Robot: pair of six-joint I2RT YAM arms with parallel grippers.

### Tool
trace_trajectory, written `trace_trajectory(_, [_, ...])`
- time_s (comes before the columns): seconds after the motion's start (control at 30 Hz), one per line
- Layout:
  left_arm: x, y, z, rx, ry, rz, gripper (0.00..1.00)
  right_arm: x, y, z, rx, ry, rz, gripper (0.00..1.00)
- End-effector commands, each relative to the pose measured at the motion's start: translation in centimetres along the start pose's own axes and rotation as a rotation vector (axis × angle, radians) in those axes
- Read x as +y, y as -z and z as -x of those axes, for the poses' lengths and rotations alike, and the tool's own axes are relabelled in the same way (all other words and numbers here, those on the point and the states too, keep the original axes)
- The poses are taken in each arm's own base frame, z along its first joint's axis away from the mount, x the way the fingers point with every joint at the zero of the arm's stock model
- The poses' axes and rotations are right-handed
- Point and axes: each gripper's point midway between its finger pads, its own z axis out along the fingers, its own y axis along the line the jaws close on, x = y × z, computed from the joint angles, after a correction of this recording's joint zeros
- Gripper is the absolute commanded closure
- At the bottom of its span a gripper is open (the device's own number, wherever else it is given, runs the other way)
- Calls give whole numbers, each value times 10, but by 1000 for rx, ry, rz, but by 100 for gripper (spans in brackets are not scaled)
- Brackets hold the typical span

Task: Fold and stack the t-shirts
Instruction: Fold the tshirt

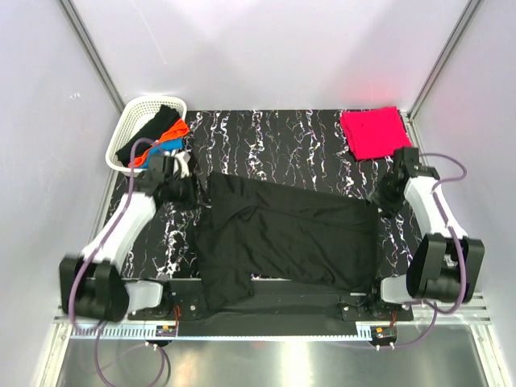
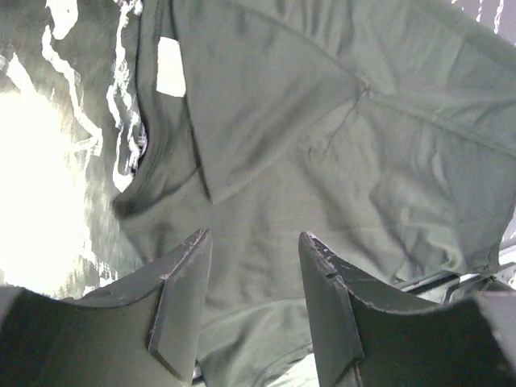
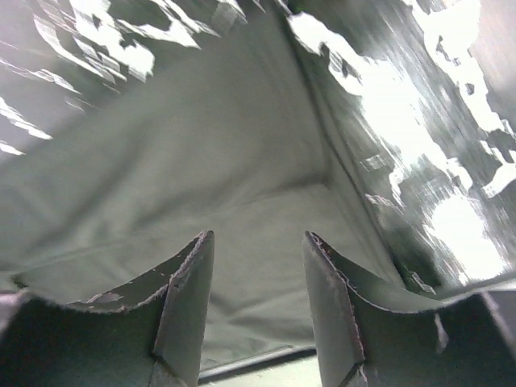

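A large black t-shirt (image 1: 282,234) lies spread across the middle of the marbled table, its front part hanging over the near edge. At its left end, by the collar, my left gripper (image 1: 187,192) is open and holds nothing. The left wrist view has the collar and white label (image 2: 170,67) of the shirt (image 2: 322,161) beyond the open left gripper (image 2: 254,242). My right gripper (image 1: 384,198) is open over the shirt's far right corner. In the right wrist view that corner (image 3: 242,161) lies flat under the empty right gripper (image 3: 258,238). A folded pinkish-red t-shirt (image 1: 373,131) sits at the back right.
A white lattice basket (image 1: 153,101) stands at the back left, holding a black shirt (image 1: 153,125), an orange one (image 1: 172,131) and a blue one (image 1: 165,149). Grey walls close in the table on three sides. Both arm bases sit at the near edge.
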Motion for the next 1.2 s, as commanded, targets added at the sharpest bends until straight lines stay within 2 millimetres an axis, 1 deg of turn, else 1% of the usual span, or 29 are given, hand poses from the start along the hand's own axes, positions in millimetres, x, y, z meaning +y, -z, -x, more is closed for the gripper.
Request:
trace_trajectory(0.0, [-21,-31,55,-25,-90,-84,48,31,-14,28,5,33,84,45])
trace_trajectory(0.03, [-31,-36,71,-18,-90,-115,49,34,-21,31,13,42,85,46])
trace_trajectory(0.07, [-34,-45,74,5,-79,-131,50,43,-23,40,5,44,106,48])
trace_trajectory(0.1, [-28,-67,70,66,-42,-122,52,44,-35,39,31,48,99,50])
trace_trajectory(0.13, [-31,-74,76,70,-40,-131,52,48,-37,45,29,47,107,53])
trace_trajectory(0.17, [-31,-82,77,85,-35,-133,53,49,-41,47,31,48,97,54])
trace_trajectory(0.2, [-24,-97,71,128,-16,-119,55,47,-48,46,45,44,83,59])
trace_trajectory(0.23, [-24,-100,75,128,-13,-120,55,47,-51,47,48,37,76,60])
trace_trajectory(0.33, [-20,-112,74,150,2,-112,56,43,-60,46,57,24,50,65])
trace_trajectory(0.5, [-12,-122,69,168,7,-92,56,36,-68,43,63,24,15,65])
trace_trajectory(0.57, [-6,-130,65,190,23,-82,56,33,-74,40,70,23,0,66])
trace_trajectory(0.63, [-7,-135,66,195,36,-83,56,27,-83,37,80,20,-28,68])
trace_trajectory(0.67, [-3,-142,62,214,49,-73,56,26,-87,38,79,22,-38,68])
trace_trajectory(0.7, [0,-145,64,211,57,-60,56,23,-93,36,95,30,-50,69])
trace_trajectory(0.8, [9,-153,63,221,89,-30,56,18,-104,43,65,55,-86,69])
trace_trajectory(0.83, [12,-156,65,217,90,-16,56,19,-106,47,55,62,-83,68])
trace_trajectory(0.87, [19,-161,65,223,99,-5,56,20,-113,49,55,68,-79,68])
trace_trajectory(0.9, [19,-162,72,212,102,-2,56,22,-116,51,58,70,-74,68])
trace_trajectory(0.93, [22,-164,76,206,109,3,56,28,-116,57,51,72,-64,68])
trace_trajectory(0.97, [25,-166,80,201,118,5,56,33,-119,59,59,69,-46,68])
trace_trajectory(1.0, [25,-170,87,196,119,4,56,34,-125,57,80,59,-48,67])
trace_trajectory(1.03, [26,-172,90,196,121,6,56,40,-126,64,69,56,-40,67])
trace_trajectory(1.07, [28,-175,94,190,117,9,56,45,-131,60,99,50,-16,67])
trace_trajectory(1.1, [26,-175,105,174,112,7,56,49,-134,62,105,40,-7,67])
trace_trajectory(1.13, [31,-183,105,182,120,15,56,55,-133,69,97,35,9,67])
trace_trajectory(1.17, [34,-185,110,176,127,15,56,61,-134,69,107,28,26,67])
